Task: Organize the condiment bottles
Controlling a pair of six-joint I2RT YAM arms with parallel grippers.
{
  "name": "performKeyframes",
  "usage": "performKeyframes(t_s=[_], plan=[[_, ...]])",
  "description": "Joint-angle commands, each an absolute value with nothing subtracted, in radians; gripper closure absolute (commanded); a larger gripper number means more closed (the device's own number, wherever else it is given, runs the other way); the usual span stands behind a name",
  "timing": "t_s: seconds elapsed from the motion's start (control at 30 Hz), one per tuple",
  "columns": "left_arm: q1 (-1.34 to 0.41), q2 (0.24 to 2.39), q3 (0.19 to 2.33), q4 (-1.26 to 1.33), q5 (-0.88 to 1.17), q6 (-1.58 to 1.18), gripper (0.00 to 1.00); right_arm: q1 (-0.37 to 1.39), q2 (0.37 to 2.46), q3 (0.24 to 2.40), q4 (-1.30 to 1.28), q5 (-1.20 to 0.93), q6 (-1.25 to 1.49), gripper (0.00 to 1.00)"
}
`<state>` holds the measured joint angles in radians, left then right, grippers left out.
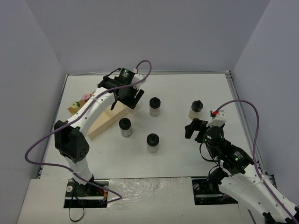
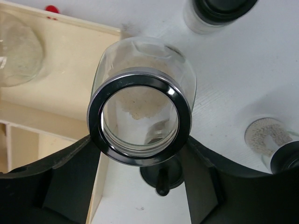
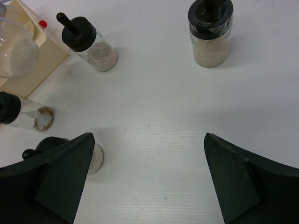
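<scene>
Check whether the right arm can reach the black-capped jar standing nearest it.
Probably yes: its jaws are open, the jar stands upright just ahead, and only bare table lies between.

Four black-capped jars (image 1: 153, 142) dot the table (image 1: 177, 154), wide gaps between them.

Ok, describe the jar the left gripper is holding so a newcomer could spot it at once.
Find the pale wooden divided tray on the table's left side. At its far right corner the left gripper clamps a wide clear jar holding pale powder. Unlike the slimmer black-capped jars nearby, it has a shiny silver rim around its top.
</scene>
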<state>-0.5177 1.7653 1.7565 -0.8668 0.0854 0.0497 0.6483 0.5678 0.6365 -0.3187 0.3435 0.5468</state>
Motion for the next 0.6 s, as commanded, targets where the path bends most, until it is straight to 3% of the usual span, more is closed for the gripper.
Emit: performKeyframes(t_s=[0.0,0.57], plan=[[-0.426,1.676,1.868,-0.859,0.101,0.108,1.00,0.649,0.587,0.640,-0.275,0.351,0.554,0.00],[-0.238,1.894,1.884,-0.755,0.205,0.137,1.00,0.653,0.577,0.640,-0.275,0.342,0.556,0.00]])
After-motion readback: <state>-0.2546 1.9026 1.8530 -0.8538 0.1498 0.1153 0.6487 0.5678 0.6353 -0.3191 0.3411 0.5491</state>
